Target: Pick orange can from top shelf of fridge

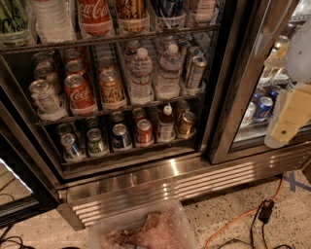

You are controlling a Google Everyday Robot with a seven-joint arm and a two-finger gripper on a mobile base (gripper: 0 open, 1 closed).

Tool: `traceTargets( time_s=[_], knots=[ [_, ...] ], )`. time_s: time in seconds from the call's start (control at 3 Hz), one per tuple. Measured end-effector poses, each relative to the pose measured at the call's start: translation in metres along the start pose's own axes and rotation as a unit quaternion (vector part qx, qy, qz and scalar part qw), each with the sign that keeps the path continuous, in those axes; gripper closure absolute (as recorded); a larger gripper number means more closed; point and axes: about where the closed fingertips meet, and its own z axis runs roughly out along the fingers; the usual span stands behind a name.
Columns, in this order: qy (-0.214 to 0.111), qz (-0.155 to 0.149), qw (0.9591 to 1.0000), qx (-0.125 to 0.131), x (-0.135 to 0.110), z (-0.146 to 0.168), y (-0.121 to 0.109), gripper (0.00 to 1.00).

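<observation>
The fridge (160,176) fills the view, its left section open to me. The orange can (130,8), coppery with dark lettering, stands on the top shelf (121,37) at the upper edge of the view, its lid cut off, between a red Coca-Cola can (95,14) and a blue can (170,7). A similar orange can (111,87) stands one shelf lower. My gripper (287,121), a cream-and-white shape, hangs at the far right in front of the right glass door, well away from the orange can and lower than it.
Water bottles (141,73) and several cans fill the lower shelves. The steel post (252,73) divides the sections. A ribbed grille (204,185) runs along the base. A clear plastic bin (146,229) sits on the floor below; an orange cable (238,221) and black plug (266,210) lie right.
</observation>
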Motion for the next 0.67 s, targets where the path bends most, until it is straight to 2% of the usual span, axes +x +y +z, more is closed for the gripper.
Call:
traceTargets(
  time_s=[0.33,0.67],
  knots=[
    [0.000,0.000,1.0000,0.000,0.0000,0.0000,0.0000,0.00],
    [-0.023,0.012,0.9997,0.004,-0.0049,0.0010,-0.0052,0.00]
  ],
)
